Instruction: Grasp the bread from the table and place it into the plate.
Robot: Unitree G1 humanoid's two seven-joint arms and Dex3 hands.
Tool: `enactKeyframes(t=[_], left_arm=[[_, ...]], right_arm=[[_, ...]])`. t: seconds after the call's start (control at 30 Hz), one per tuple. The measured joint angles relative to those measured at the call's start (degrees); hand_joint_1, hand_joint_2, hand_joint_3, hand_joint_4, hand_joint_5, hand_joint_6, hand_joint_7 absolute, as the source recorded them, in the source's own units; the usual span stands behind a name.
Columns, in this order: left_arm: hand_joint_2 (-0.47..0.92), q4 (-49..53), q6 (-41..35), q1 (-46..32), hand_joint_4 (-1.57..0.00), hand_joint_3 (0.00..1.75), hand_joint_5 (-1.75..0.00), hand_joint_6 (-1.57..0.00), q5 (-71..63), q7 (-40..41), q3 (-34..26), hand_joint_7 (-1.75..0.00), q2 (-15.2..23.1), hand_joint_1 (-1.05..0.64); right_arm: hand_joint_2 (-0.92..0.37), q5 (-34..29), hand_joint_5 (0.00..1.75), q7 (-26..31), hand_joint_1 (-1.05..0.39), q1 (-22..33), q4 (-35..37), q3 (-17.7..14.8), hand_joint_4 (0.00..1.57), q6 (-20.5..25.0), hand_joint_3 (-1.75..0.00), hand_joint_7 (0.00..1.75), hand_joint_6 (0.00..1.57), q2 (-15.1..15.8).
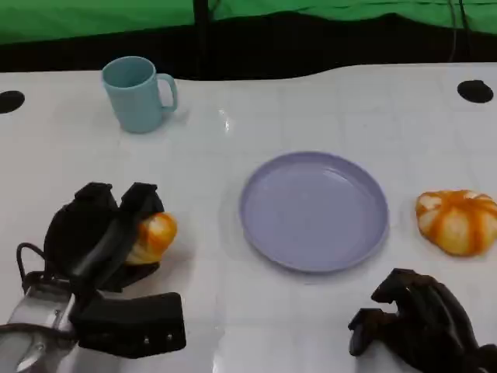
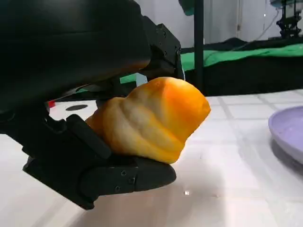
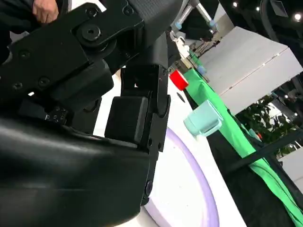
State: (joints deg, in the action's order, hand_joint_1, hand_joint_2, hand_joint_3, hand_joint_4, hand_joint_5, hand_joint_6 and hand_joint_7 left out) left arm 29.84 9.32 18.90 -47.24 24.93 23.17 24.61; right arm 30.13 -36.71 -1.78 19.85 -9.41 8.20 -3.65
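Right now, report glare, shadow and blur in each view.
Head view: sharp, a small glare streak on the white table near the mug. Left wrist view: the bread in the left hand is crisp, soft shadow beneath. Right wrist view: the right hand looms dark and close, with the plate rim beyond.

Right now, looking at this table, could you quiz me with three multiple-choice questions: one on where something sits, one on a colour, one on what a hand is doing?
1. Where is the mug?
A. on the plate
B. at the far left of the table
C. beside the right hand

2. What colour is the plate?
A. red
B. black
C. pale purple

3. What is the left hand doing?
A. holding a piece of bread
B. resting flat inside the plate
C. lifting the mug

Answers:
1 B: the mug stands far left, apart from the plate.
2 C: its whole surface is pale purple.
3 A: the fingers wrap the bread in the left wrist view.
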Motion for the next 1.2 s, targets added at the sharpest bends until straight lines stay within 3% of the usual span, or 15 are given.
enactKeyframes(t=[0.3, 0.53, 0.57, 0.6, 0.63, 0.67, 0.8, 1.1, 1.2], left_arm=[[0.54, -2.1, 3.2, 1.9, -0.70, 0.97, -1.75, -0.48, 2.5, -0.5, -1.2, -1.75, -0.4, -0.26], [0.58, 1.6, 7.1, 7.5, -0.73, 0.85, -1.75, -0.51, 6.6, -3.5, -1.4, -1.75, -3.8, -0.22], [0.58, 2.5, 7.9, 8.3, -0.75, 0.84, -1.75, -0.57, 6.8, -3.5, -1.3, -1.61, -4.1, -0.22], [0.59, 3.8, 8.4, 9.5, -0.76, 0.82, -1.75, -0.71, 6.9, -3.4, -1.2, -1.29, -4.6, -0.23], [0.60, 5.0, 8.8, 10.5, -0.76, 0.83, -1.75, -0.73, 6.9, -3.4, -1.0, -1.28, -5.3, -0.23], [0.58, 6.2, 9.2, 11.4, -0.77, 0.87, -1.75, -0.65, 6.9, -3.4, -0.8, -1.48, -5.9, -0.23], [0.56, 9.9, 11.1, 14.7, -0.79, 0.92, -1.75, -0.60, 6.8, -3.4, 0.2, -1.72, -7.9, -0.24], [0.59, 16.6, 13.5, 21.2, -0.86, 0.96, -1.75, -0.65, 5.4, -4.7, 3.0, -1.75, -11.9, -0.24], [0.60, 19.4, 13.8, 23.9, -0.90, 1.06, -1.75, -0.68, 5.4, -5.0, 3.8, -1.75, -14.3, -0.26]], right_arm=[[-0.71, -0.2, 0.73, 0.1, -1.02, -0.3, 0.6, 0.0, 1.57, -0.1, 0.00, 0.36, 1.57, 0.0], [-0.72, -0.2, 0.73, 0.0, -1.04, -0.6, 1.3, -0.1, 1.57, -0.2, 0.00, 0.35, 1.57, 0.1], [-0.72, -0.2, 0.73, 0.0, -1.04, -0.6, 1.3, -0.1, 1.57, -0.2, 0.00, 0.36, 1.57, 0.1], [-0.72, -0.2, 0.73, 0.0, -1.04, -0.6, 1.4, -0.2, 1.57, -0.3, -0.01, 0.36, 1.57, 0.2], [-0.72, -0.2, 0.73, -0.1, -1.04, -0.6, 1.5, -0.2, 1.57, -0.4, -0.01, 0.36, 1.57, 0.3], [-0.73, -0.2, 0.73, -0.3, -1.03, -0.6, 1.7, -0.2, 1.57, -0.6, -0.01, 0.37, 1.57, 0.3], [-0.72, -0.2, 0.74, -0.4, -1.04, -0.7, 1.8, -0.1, 1.57, -1.0, 0.00, 0.38, 1.57, 0.3], [-0.72, -0.2, 0.73, -0.5, -1.03, -0.6, 1.9, -0.1, 1.57, -1.1, 0.00, 0.36, 1.57, 0.3], [-0.72, -0.2, 0.74, -0.7, -1.03, -0.6, 1.9, 0.0, 1.57, -1.1, 0.00, 0.39, 1.57, 0.3]])
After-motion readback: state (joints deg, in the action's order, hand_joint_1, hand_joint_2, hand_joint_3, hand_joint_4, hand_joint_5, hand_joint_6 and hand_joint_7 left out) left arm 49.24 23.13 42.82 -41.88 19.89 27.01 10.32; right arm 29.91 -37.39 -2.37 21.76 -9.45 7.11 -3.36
